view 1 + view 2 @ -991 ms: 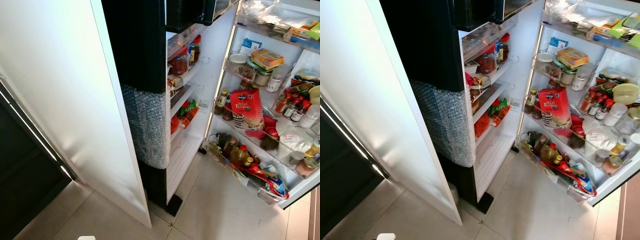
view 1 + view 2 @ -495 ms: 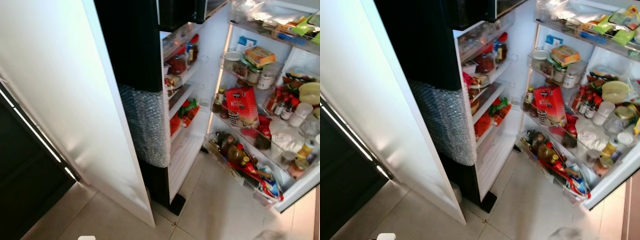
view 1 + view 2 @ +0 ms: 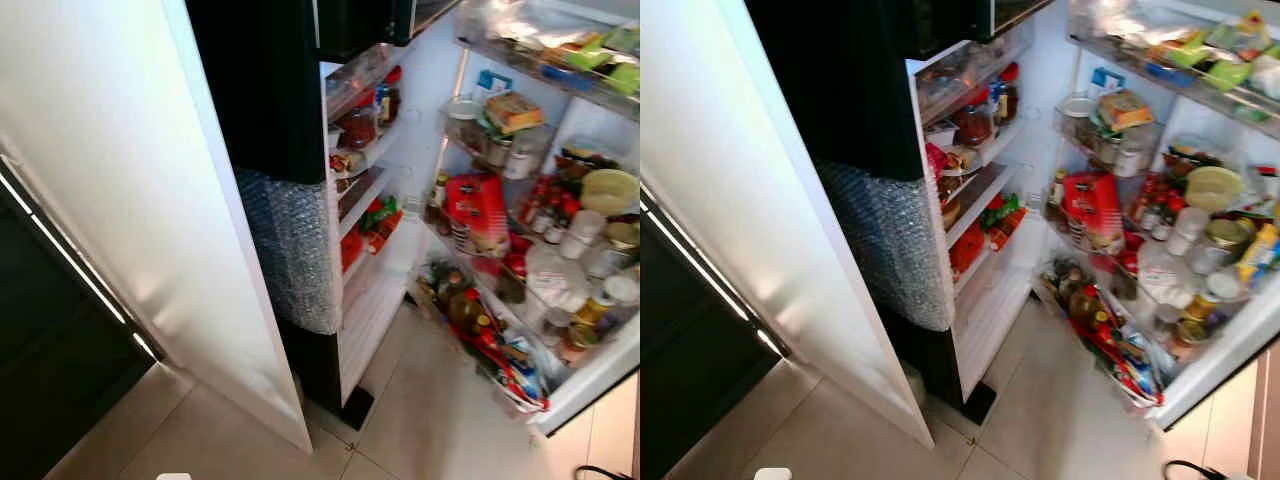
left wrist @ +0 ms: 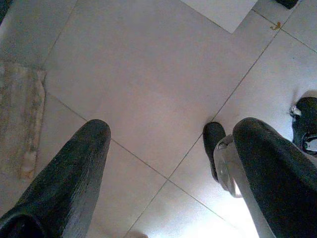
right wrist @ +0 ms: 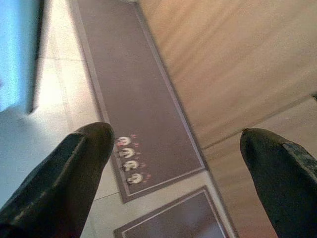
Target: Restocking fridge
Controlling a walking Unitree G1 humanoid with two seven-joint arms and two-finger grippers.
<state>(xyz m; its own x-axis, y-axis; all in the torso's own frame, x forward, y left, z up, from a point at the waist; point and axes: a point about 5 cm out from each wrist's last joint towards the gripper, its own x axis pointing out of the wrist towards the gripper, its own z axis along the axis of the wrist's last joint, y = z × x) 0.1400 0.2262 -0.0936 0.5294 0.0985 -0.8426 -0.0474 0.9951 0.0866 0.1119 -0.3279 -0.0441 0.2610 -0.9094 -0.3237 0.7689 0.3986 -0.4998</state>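
Note:
The fridge stands open before me, its black side point(image 3: 265, 90) toward me with a patch of bubble wrap point(image 3: 295, 250). Its inner shelves point(image 3: 365, 190) hold jars and red packets. The open door point(image 3: 590, 380) on the right carries racks of bottles, jars and a red bag point(image 3: 477, 210). My left gripper point(image 4: 171, 148) hangs open over the tiled floor, nothing between its fingers. My right gripper point(image 5: 176, 148) is open above a brown mat point(image 5: 133, 99), also holding nothing.
A white wall panel point(image 3: 110, 180) runs along the left, with a dark cabinet point(image 3: 50, 350) beyond it. Pale floor tiles point(image 3: 430, 420) lie in front of the fridge. A black cable point(image 3: 1190, 470) shows at the lower right. A wooden surface point(image 5: 233, 59) borders the mat.
The fridge door has swung slightly: more of the door's right racks and a black cable have come into sight. Nothing in the fridge has moved.

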